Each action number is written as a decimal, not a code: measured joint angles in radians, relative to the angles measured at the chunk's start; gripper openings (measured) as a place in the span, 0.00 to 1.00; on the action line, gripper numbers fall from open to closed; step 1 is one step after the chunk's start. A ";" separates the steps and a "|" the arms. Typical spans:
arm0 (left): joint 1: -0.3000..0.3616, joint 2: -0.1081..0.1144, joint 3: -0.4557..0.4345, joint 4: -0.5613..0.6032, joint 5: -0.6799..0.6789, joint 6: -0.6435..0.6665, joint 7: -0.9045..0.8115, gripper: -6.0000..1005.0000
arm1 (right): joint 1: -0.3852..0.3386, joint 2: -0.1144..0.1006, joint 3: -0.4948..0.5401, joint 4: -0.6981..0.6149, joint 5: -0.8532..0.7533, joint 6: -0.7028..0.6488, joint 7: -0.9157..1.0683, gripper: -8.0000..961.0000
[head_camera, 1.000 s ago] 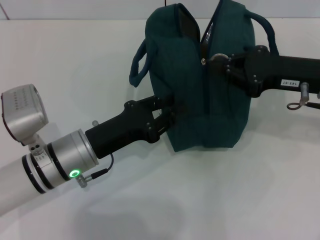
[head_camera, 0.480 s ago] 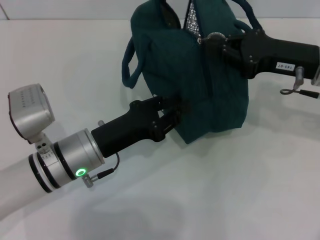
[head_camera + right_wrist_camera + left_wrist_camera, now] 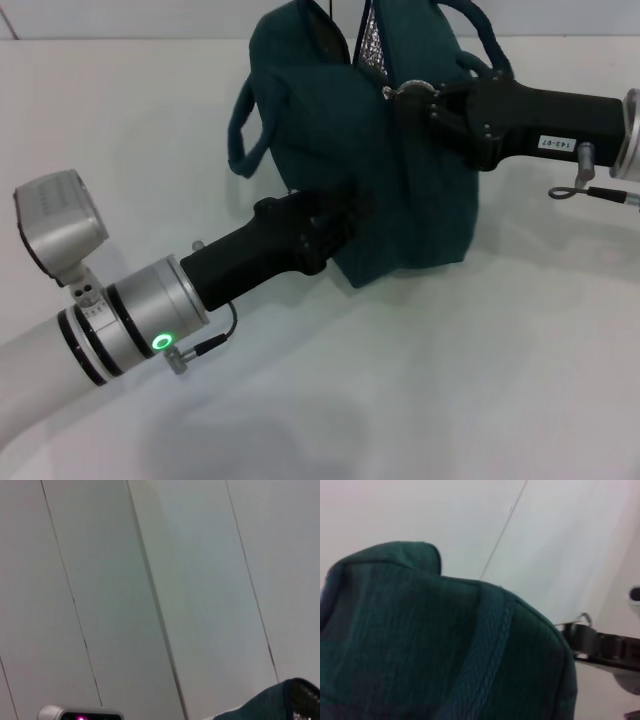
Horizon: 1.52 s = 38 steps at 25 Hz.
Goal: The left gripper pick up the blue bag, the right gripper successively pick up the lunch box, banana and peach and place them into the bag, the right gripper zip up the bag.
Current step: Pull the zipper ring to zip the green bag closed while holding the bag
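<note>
Teal fabric bag point(image 3: 400, 190) stands upright at 12 o'clock of the white worktop point(image 3: 420, 390), top zip partly open w/ silvery lining showing, one loop handle hanging off its 9 o'clock side. Left gripper point(image 3: 335, 228) comes in from 8 o'clock, fingers part open at the bag's lower side panel; left wrist view is about half filled w/ bag cloth. Right gripper point(image 3: 408, 97) reaches in from 3 o'clock, fingers together on the zip pull near the bag's top; lunch box, banana & peach can't be seen in any view
</note>
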 joint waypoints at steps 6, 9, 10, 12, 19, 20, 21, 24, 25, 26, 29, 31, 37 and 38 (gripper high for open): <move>0.036 0.000 0.000 0.002 -0.070 -0.025 0.022 0.34 | -0.001 -0.003 0.004 0.000 0.000 0.001 -0.003 0.02; 0.050 0.001 0.000 0.008 -0.086 -0.035 0.025 0.45 | 0.004 -0.001 0.000 -0.003 0.000 0.000 -0.004 0.02; 0.050 0.001 0.000 0.008 -0.086 -0.035 0.025 0.50 | 0.008 -0.001 -0.001 -0.003 0.000 -0.002 -0.004 0.02; 0.082 0.003 0.000 0.035 -0.096 -0.047 0.025 0.60 | 0.016 0.000 -0.001 -0.002 0.000 -0.002 -0.003 0.02; 0.092 0.002 0.004 0.047 -0.092 -0.052 0.052 0.84 | 0.034 0.001 -0.004 0.003 -0.002 0.004 -0.002 0.02; 0.087 0.001 0.005 0.045 -0.090 -0.055 0.063 0.86 | 0.037 0.001 -0.006 0.005 -0.001 0.005 -0.002 0.02; 0.081 0.000 0.006 0.041 -0.087 -0.062 0.071 0.89 | 0.040 0.001 -0.009 0.006 -0.001 0.005 -0.002 0.02; 0.054 0.000 0.009 0.019 -0.084 -0.089 0.075 0.89 | 0.044 0.001 -0.013 0.008 -0.001 0.005 -0.002 0.02; 0.046 0.000 0.010 0.011 -0.083 -0.095 0.075 0.89 | 0.044 0.001 -0.013 0.008 -0.001 0.005 -0.002 0.02; 0.040 0.000 0.011 0.006 -0.082 -0.099 0.075 0.89 | 0.044 0.001 -0.013 0.009 -0.001 0.005 -0.002 0.02; 0.036 0.000 0.008 0.004 -0.081 -0.099 0.070 0.89 | 0.042 0.001 -0.008 0.013 -0.001 0.005 -0.002 0.02; 0.034 0.000 0.008 0.004 -0.081 -0.089 0.063 0.89 | 0.041 0.001 -0.006 0.015 -0.001 0.008 -0.003 0.02; 0.026 0.004 0.012 0.014 -0.036 -0.029 -0.012 0.88 | 0.038 0.000 -0.011 0.015 0.000 0.034 -0.003 0.02; 0.025 0.004 0.012 0.015 -0.034 -0.033 -0.016 0.88 | 0.038 0.000 -0.012 0.015 0.000 0.035 -0.003 0.02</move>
